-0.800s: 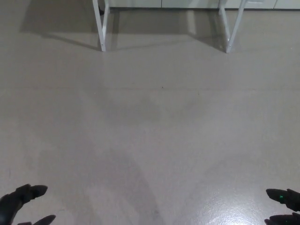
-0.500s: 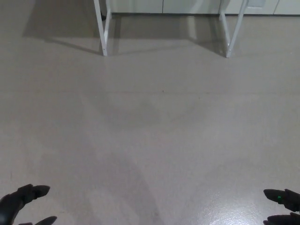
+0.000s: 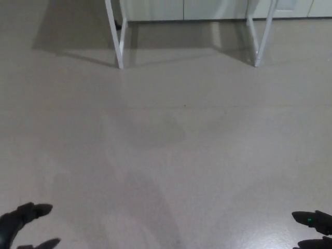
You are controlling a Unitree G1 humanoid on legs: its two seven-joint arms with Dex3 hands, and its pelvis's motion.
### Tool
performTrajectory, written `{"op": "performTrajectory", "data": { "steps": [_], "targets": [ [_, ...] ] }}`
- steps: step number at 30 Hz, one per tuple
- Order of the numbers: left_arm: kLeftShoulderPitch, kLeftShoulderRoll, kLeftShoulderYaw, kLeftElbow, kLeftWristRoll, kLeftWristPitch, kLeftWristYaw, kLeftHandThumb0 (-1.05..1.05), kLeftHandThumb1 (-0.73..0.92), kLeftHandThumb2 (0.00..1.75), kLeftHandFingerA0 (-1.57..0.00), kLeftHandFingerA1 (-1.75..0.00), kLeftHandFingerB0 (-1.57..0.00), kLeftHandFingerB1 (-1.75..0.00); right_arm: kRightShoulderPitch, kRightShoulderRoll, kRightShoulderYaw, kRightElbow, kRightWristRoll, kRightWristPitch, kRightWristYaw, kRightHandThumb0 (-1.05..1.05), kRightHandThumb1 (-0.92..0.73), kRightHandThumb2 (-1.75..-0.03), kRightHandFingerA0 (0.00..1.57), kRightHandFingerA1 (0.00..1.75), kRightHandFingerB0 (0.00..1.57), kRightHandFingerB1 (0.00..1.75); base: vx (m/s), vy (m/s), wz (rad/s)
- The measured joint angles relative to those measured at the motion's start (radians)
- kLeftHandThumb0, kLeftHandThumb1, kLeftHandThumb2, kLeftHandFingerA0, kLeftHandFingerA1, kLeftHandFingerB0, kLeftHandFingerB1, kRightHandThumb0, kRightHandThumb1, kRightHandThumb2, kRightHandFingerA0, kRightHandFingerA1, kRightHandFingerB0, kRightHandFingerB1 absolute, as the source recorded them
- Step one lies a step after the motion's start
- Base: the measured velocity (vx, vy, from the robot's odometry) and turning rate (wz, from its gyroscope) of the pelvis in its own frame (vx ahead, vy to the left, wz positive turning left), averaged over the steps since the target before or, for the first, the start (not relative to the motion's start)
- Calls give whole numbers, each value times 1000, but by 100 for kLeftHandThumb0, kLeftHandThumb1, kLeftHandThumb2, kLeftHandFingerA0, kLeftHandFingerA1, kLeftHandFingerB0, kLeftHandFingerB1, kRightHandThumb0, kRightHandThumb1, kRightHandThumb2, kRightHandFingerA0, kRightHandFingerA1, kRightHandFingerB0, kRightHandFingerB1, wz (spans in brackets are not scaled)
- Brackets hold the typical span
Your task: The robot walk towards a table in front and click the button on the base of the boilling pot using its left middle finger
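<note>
Only the white legs of the table show, one at the top left (image 3: 117, 36) and one at the top right (image 3: 261, 36); the tabletop, the pot and its button are out of view. My left hand (image 3: 21, 225) sits in the bottom left corner with its fingers apart and nothing in it. My right hand (image 3: 314, 228) peeks in at the bottom right corner, fingers apart, a small green light on it. Both hands hang over bare floor, far from the table legs.
Grey floor (image 3: 171, 155) stretches from my hands to the table legs. White cabinet fronts (image 3: 181, 9) run along the wall behind the table. The table's shadow lies on the floor under it.
The whole picture has shifted: the table legs now sit lower and slightly further right in the frame, so the camera has moved. Both hands stay in the bottom corners.
</note>
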Motion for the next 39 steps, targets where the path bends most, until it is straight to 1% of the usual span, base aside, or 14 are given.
{"op": "performTrajectory", "data": {
  "steps": [5,10,15,21,27,28,32,37,38,39],
  "targets": [
    [3,0,-7,4,0,-4,-3,-39,53,56,-42,-40,-31,-32,0,-3,4,1,-6,0,-2,-43,-57,-57,54,43,28,33,72,148,-8],
    [4,4,-9,5,-1,-4,-10,-39,54,56,-42,-39,-31,-32,1,3,12,4,-9,-3,-2,-43,-58,-58,55,41,28,33,144,368,-7],
    [5,15,-9,3,0,-4,-10,-39,53,56,-43,-39,-31,-31,-2,3,16,2,-18,-6,-3,-43,-57,-57,55,43,28,33,201,108,5],
    [4,15,-12,5,0,-4,-11,-40,54,56,-43,-39,-31,-32,-2,3,16,5,-19,-7,-2,-42,-58,-58,54,42,27,33,227,-65,10],
    [2,10,-26,-5,2,-6,-11,-41,55,57,-43,-39,-31,-31,-2,-6,14,2,-26,-6,-7,-43,-58,-58,55,42,27,33,242,-261,30],
    [2,10,-28,-5,2,-6,-11,-41,54,57,-42,-39,-31,-31,-3,-8,13,2,-27,-6,-9,-51,-46,-74,51,53,23,43,247,-171,5],
    [3,11,-29,-5,3,-6,-11,-41,55,57,-43,-39,-31,-31,-4,-8,13,4,-31,-6,-9,-52,-47,-75,52,53,23,43,257,-80,-4],
    [4,11,-32,-4,4,-6,-11,-42,54,57,-44,-39,-32,-32,-2,-8,18,3,-38,-6,-11,-53,-47,-75,51,54,23,43,209,78,-16],
    [4,11,-33,-4,4,-6,-11,-42,54,57,-44,-39,-32,-32,0,-9,18,4,-38,-6,-11,-53,-47,-75,51,54,23,43,333,180,-20],
    [2,9,-34,-3,5,-6,-10,-42,54,57,-44,-39,-32,-32,1,-8,18,5,-39,-6,-11,-44,-58,-58,55,42,28,33,334,288,-26]
  ]
}}
